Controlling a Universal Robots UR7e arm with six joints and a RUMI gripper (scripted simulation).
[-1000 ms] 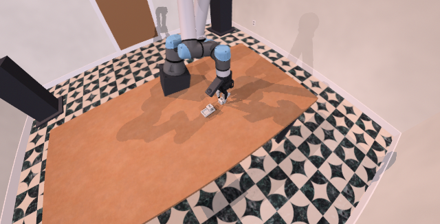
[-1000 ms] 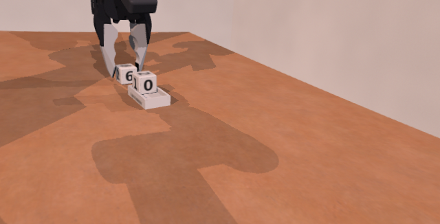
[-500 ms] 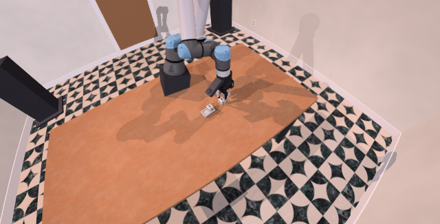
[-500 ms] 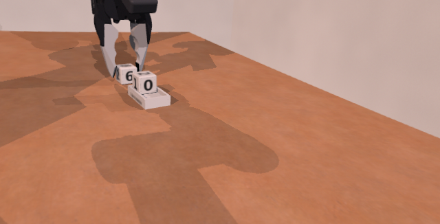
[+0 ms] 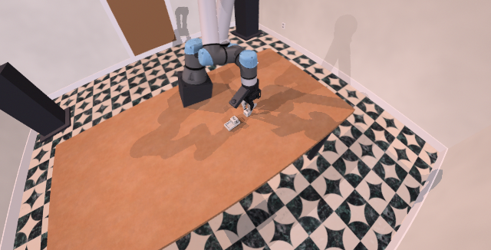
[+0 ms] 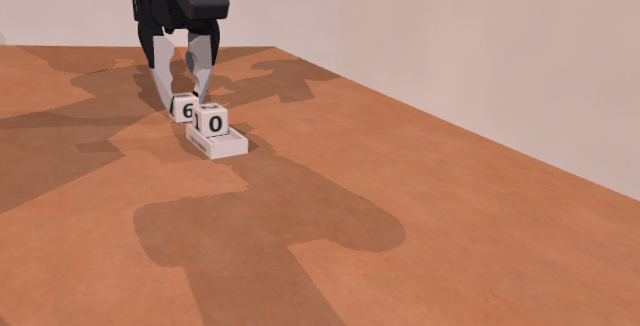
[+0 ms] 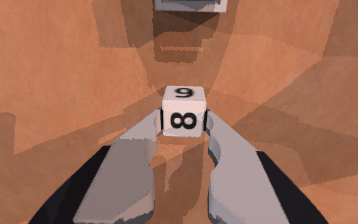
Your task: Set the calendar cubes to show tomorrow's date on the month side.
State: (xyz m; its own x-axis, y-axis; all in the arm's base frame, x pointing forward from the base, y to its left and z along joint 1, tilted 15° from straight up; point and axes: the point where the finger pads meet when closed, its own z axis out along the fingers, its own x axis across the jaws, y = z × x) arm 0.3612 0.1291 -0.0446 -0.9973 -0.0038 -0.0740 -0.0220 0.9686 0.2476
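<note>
Gripper point(image 5: 248, 110) point(image 6: 184, 102) point(image 7: 183, 110) pinched the loose cube point(image 5: 246, 113) point(image 6: 184, 108) point(image 7: 184, 116), pads against opposite sides. Cube sat on the tabletop point(image 5: 146, 189) point(image 6: 450, 226) point(image 7: 50, 75), outside but near the calendar tray point(image 5: 230, 129) point(image 6: 229, 148) point(image 7: 192, 8); wrist view showed its 8 sideways. Second cube point(image 5: 234, 120) point(image 6: 211, 120) stood in the tray, 0 upright toward the exterior view.
</note>
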